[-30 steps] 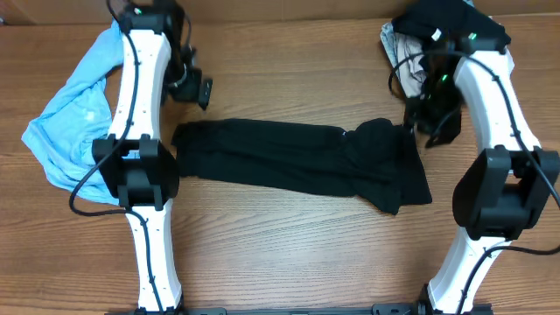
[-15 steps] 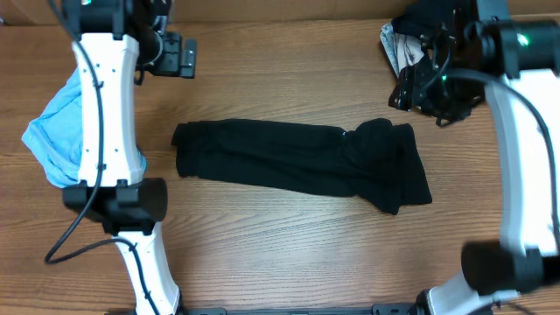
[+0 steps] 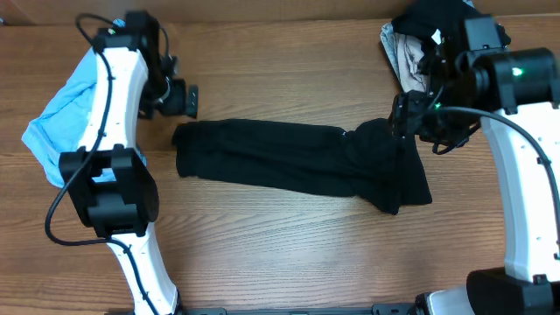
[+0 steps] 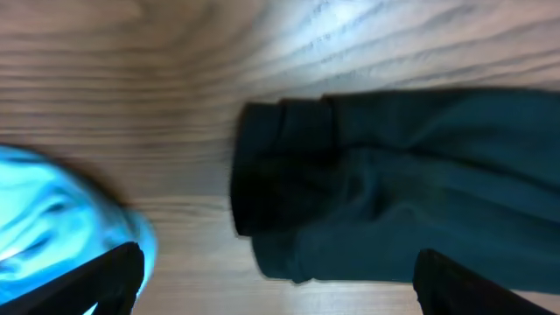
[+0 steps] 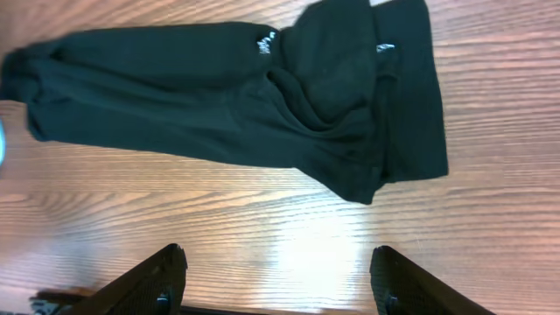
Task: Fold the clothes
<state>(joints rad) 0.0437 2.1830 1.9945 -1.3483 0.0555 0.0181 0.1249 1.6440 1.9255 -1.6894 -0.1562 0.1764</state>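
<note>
Evidently the black T-shirt point(image 3: 297, 164), already narrowed to a long strip on the table point(image 3: 289, 254), wants an end-to-end fold: left gripper point(image 3: 182, 99) hangs just beyond its left end, right gripper point(image 3: 404, 120) above its bunched right end (both jaws wide, empty).

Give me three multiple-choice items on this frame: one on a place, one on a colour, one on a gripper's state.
1. Where is the light blue garment?
A. left of the folded shirt, apart
B. on top of it
C. under it
2. The folded shirt is:
A. red
B. black
C. white
3. The right gripper is:
A. shut on the shirt
B. shut on nothing
C. open, empty
Key: 1 A, bare wood separates them; 2 B, dark in every view; 3 C, its jaws stand wide apart with nothing between.
</note>
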